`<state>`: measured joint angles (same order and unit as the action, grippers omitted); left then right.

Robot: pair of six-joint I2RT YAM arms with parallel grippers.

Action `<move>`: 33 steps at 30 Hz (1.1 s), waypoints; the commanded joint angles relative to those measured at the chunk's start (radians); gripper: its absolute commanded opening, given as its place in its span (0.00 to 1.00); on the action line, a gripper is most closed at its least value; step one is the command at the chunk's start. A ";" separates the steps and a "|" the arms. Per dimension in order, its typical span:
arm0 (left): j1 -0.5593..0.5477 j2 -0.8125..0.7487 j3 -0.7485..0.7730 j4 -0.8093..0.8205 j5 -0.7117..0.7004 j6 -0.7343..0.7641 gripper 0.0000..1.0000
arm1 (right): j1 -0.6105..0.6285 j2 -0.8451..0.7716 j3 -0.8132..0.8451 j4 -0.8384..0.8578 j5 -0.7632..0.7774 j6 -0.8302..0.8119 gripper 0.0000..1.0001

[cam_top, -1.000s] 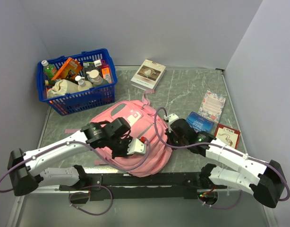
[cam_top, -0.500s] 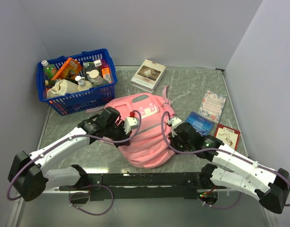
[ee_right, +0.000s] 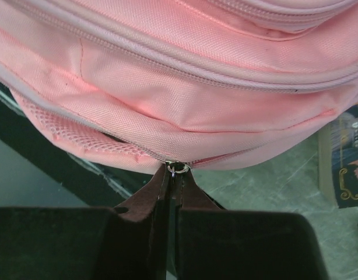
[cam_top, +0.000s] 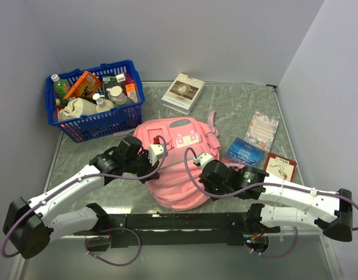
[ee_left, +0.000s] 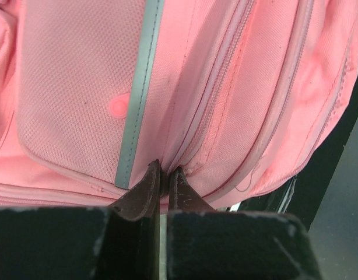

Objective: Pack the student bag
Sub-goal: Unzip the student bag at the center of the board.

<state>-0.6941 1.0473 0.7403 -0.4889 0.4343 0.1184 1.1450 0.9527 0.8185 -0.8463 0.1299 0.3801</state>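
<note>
From above, the student bag lies on the counter at its near middle, between the two arms; a blue basket full of items stands at the back left, a book behind the bag, three thin booklets to its right; the left gripper meets the bag's left side, the right gripper its right side; at the left wrist, the left gripper is pinched together on a fold of pink fabric beside the grey stripe; at the right wrist, the right gripper is clamped on a small metal zipper ring at the bag's lower edge.
</note>
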 commanded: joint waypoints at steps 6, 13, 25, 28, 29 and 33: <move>0.005 -0.046 0.024 0.153 -0.074 -0.105 0.01 | 0.076 0.050 0.110 -0.001 -0.056 0.122 0.01; 0.005 -0.058 0.047 0.118 -0.110 -0.077 0.01 | 0.144 0.247 0.223 0.119 -0.067 0.091 0.12; 0.073 -0.093 0.090 0.029 -0.199 0.020 0.01 | 0.044 -0.046 0.044 0.188 0.002 0.175 0.70; 0.084 -0.125 0.080 -0.020 -0.212 0.061 0.01 | -0.126 -0.138 -0.008 0.193 -0.062 0.175 0.68; 0.084 -0.131 0.079 -0.031 -0.207 0.091 0.01 | -0.163 -0.161 -0.018 0.191 -0.075 0.169 0.67; 0.084 -0.136 0.077 -0.074 -0.206 0.128 0.01 | -0.342 -0.147 -0.056 0.225 -0.186 0.149 0.65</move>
<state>-0.6353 0.9405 0.7700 -0.5709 0.3145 0.2165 0.9081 0.7967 0.7937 -0.6716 0.0593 0.5339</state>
